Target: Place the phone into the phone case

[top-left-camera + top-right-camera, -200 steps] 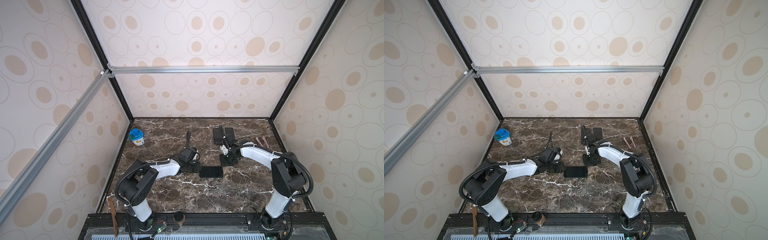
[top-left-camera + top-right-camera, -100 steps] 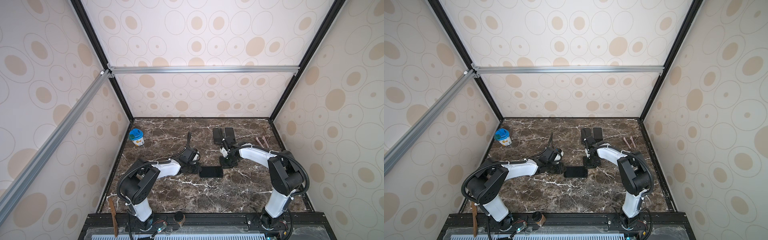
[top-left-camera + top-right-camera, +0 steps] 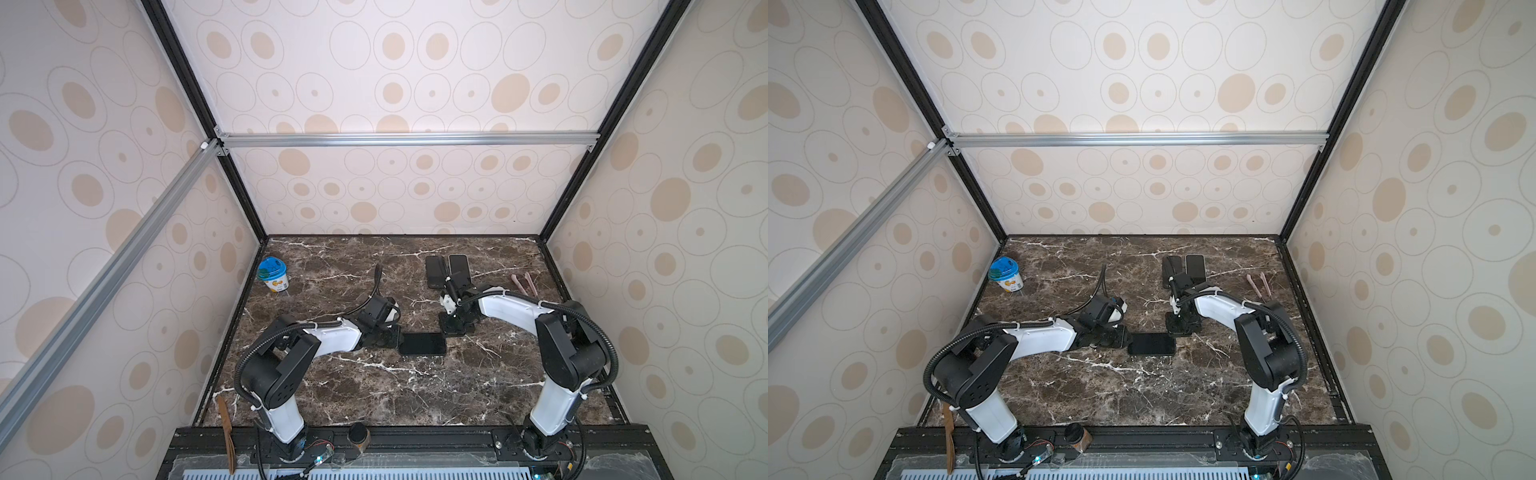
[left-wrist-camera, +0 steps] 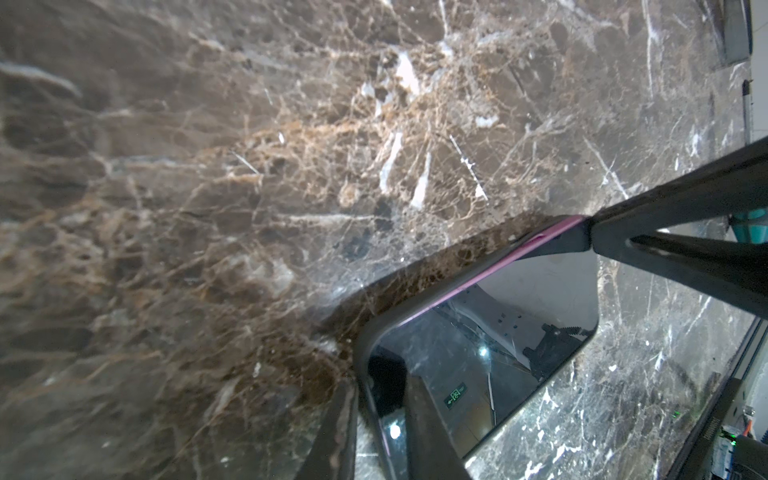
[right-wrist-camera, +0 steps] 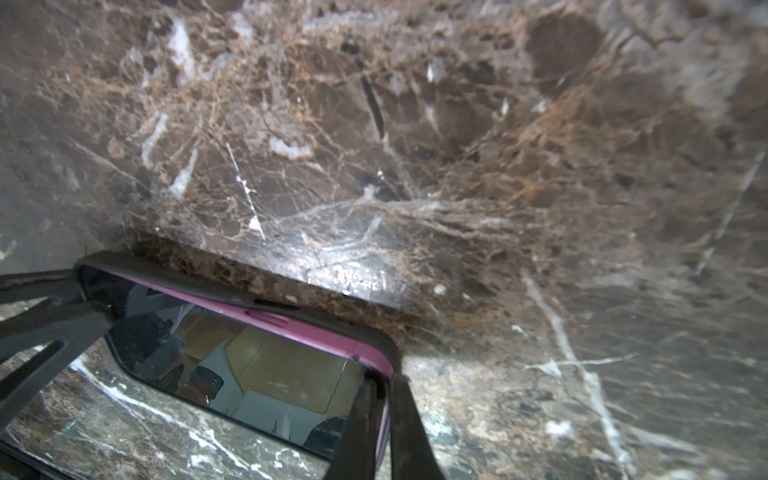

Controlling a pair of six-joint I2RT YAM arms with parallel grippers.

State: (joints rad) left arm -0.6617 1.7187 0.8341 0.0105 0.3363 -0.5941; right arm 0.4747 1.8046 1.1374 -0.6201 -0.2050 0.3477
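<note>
Mid-frame, the phone (image 3: 422, 344) looks slick and stiff, its phone case (image 5: 232, 291) rubbery: I'd hold rims only. My right gripper (image 3: 453, 329) pinches the case rim; whether my left gripper (image 3: 394, 338) grips, I can't tell.

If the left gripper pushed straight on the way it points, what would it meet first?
The cased phone: the left gripper sits at its end, jaws astride that edge. Beyond, probably the right gripper.
</note>
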